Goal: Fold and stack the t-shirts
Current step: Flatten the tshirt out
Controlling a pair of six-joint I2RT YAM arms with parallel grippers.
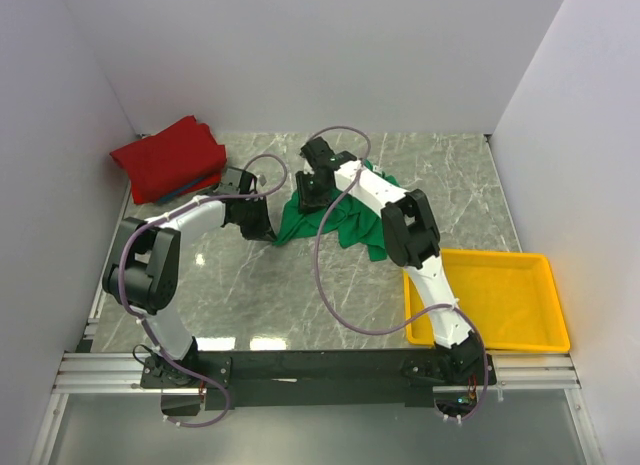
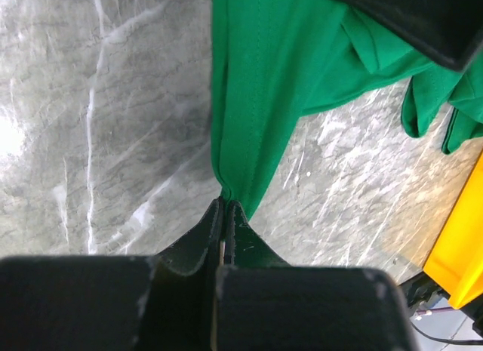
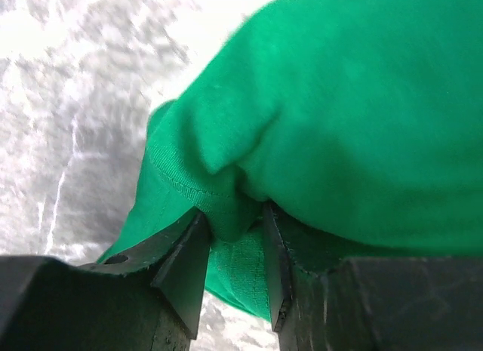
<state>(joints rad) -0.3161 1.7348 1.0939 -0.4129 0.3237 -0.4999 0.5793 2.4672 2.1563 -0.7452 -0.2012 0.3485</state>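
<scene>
Grey marbled table (image 1: 250,295): carries all items; no obstruction noted.

Yellow tray (image 1: 495,295): sits at the near right of the table and is taken as the reference point.

Green t-shirt (image 1: 345,223): lies crumpled to the left of the tray and farther back, near it but apart from it. It is unfolded and partly lifted. A hem runs taut to the corner farthest from the tray.

Red t-shirt (image 1: 168,157): rests well apart from the tray, in the far left corner, as a compact bundle. It appears already folded.

Left gripper (image 2: 226,204): on the side of the green t-shirt away from the tray. The jaws are pressed together, pinching a corner of the cloth.

Right gripper (image 3: 234,215): above the green t-shirt, behind and left of the tray. The jaws stand part-way apart with a fold of cloth between them, touching both inner faces. Whether that hold is firm cannot be told.

Assessment: the step in hand is securing two points to spread the green t-shirt flat. Recommended: seat the fold deep between the right jaws, take a single layer near the hem, then draw the two grips apart evenly with the cloth clear of the tray
</scene>
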